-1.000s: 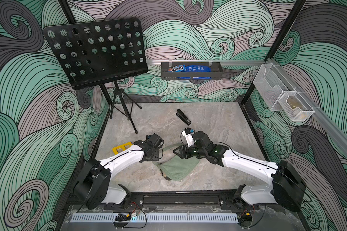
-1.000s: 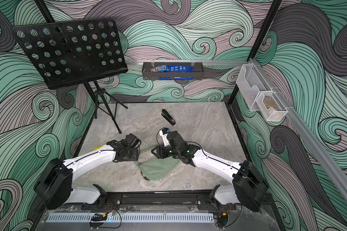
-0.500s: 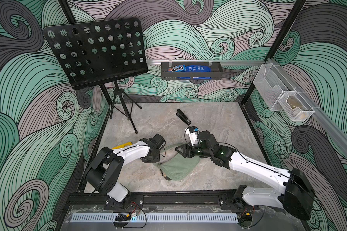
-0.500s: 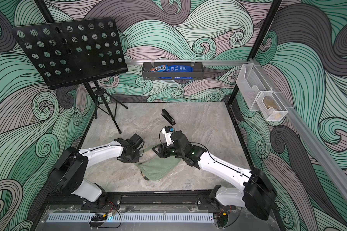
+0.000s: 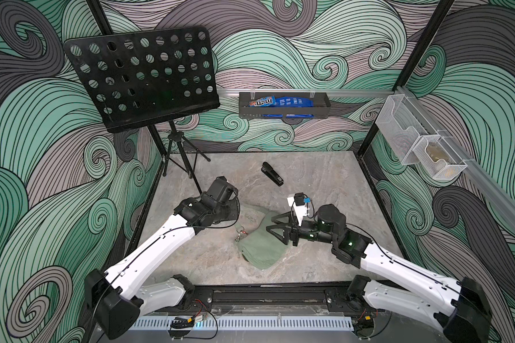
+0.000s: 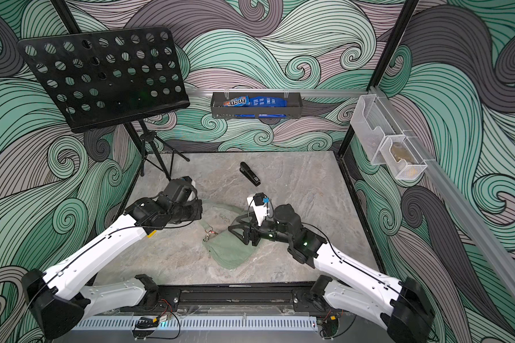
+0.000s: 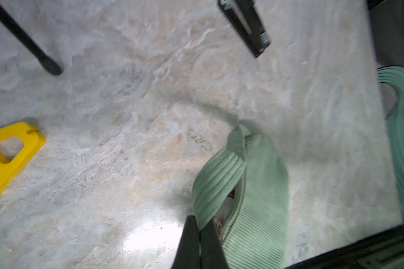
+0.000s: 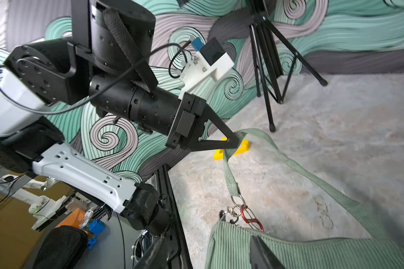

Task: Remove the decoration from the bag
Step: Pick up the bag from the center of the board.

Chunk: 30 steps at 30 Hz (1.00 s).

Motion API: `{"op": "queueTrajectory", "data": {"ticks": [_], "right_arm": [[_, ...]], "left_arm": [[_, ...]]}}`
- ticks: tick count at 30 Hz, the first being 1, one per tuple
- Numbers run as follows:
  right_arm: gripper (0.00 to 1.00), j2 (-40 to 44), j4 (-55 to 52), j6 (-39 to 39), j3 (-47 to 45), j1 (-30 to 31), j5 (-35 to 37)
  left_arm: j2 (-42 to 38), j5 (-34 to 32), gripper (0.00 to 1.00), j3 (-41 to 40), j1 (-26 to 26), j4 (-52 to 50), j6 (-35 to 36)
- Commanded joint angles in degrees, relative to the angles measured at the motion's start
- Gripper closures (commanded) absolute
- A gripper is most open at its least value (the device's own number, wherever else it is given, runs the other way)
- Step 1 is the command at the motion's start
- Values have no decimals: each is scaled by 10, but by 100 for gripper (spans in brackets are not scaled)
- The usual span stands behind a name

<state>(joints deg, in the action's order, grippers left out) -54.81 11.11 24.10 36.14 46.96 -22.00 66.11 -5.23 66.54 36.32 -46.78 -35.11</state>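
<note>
The bag is a sage-green corduroy pouch lying flat on the stone floor. Its strap loops toward the left arm. My left gripper is shut on that strap, pulling it up off the floor. The decoration is a red carabiner with metal rings, hanging at the bag's zipper end where the strap joins. My right gripper is open just above the bag, near that end and holding nothing.
A black stapler lies farther back. The music stand has its tripod legs at the back left. A yellow block sits near the left wall. A candy basket and clear bins hang on the walls.
The left jaws have closed on the bag's strap and the left arm has shifted its pose. The right gripper stays over the bag, its jaws slightly wider.
</note>
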Motion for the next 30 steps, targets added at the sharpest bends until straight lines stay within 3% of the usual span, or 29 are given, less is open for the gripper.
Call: {"op": "queueTrajectory", "data": {"ticks": [1,8,13,18,24,30], "right_arm": [[37,9,45,-43,17,1,-33],[37,-36,57,-59,64,2,-72],[41,-61,66,-72,79,4,-82],[46,-56,61,-90,77,4,-61],[56,-53,73,-92,72,4,-87],[57,-56,61,-99,65,4,-79]], "left_arm": [[-1,22,100,78,21,-55,0],[41,14,100,226,88,-97,-2],[67,14,100,289,121,-95,-3],[75,16,100,303,143,-67,-3],[80,12,100,310,155,-55,-6],[86,10,100,327,166,-54,-7]]}}
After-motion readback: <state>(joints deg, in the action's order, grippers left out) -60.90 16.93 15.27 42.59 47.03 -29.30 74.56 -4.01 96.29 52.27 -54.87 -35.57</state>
